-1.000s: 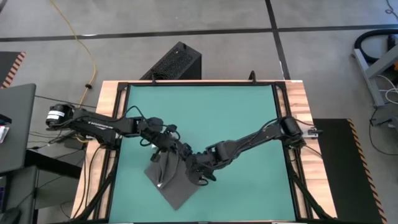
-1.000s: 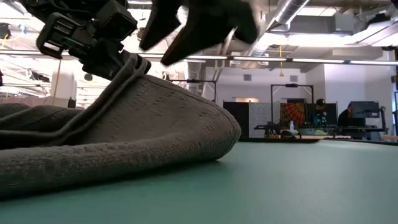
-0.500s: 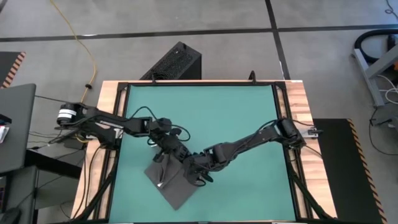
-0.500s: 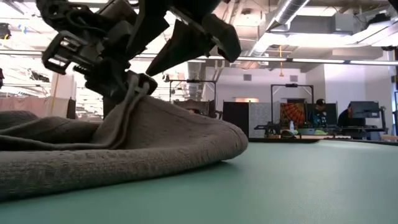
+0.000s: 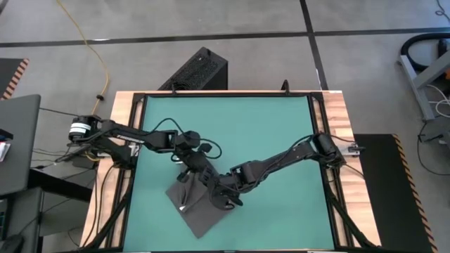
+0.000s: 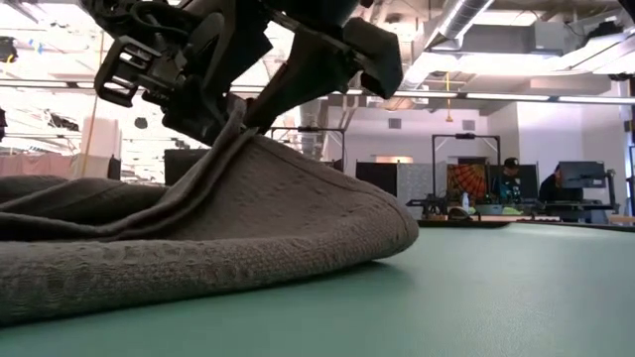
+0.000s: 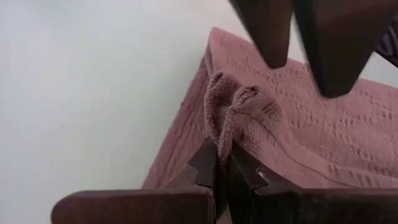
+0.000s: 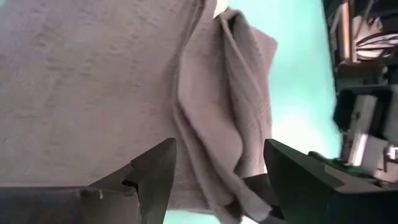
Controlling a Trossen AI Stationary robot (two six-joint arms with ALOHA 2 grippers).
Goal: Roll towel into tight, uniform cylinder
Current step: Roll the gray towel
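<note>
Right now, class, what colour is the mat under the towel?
Teal green mat, plain; clearest in the high view.

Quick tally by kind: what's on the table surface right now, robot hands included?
Towel: 1, dark grey, pinched by the left hand
Teal mat: 1
Robot hands: 2, left hand shut on a towel fold, right hand open over the towel
Total: 4

We see the towel [image 6: 198, 238] as soft charcoal cloth with a ribbed, nubbly weave, lying on a smooth matt teal mat [image 5: 246, 126] edged by pale wood table [image 5: 337, 126], under hard dark plastic-looking fingers [image 8: 155, 177].
</note>
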